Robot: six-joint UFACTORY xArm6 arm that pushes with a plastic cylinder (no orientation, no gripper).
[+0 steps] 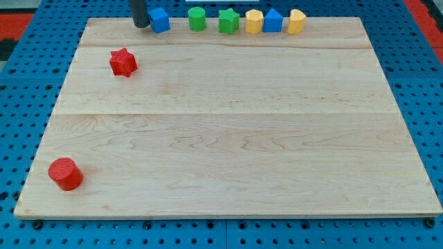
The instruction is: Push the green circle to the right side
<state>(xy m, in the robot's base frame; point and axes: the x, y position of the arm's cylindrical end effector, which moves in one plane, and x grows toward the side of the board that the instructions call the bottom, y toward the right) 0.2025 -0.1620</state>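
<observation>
The green circle (197,19), a short green cylinder, stands near the board's top edge, left of centre. My tip (141,25) is at the view's top left, just left of a blue block (159,20) and touching or nearly touching it. The blue block lies between my tip and the green circle. Right of the green circle stands a green star-shaped block (228,21), with a small gap between them.
Further right along the top edge are a yellow block (254,22), a blue block (273,21) and a yellow block (296,21). A red star (123,62) lies at the upper left. A red cylinder (66,173) lies at the lower left. The wooden board (228,138) sits on a blue pegboard.
</observation>
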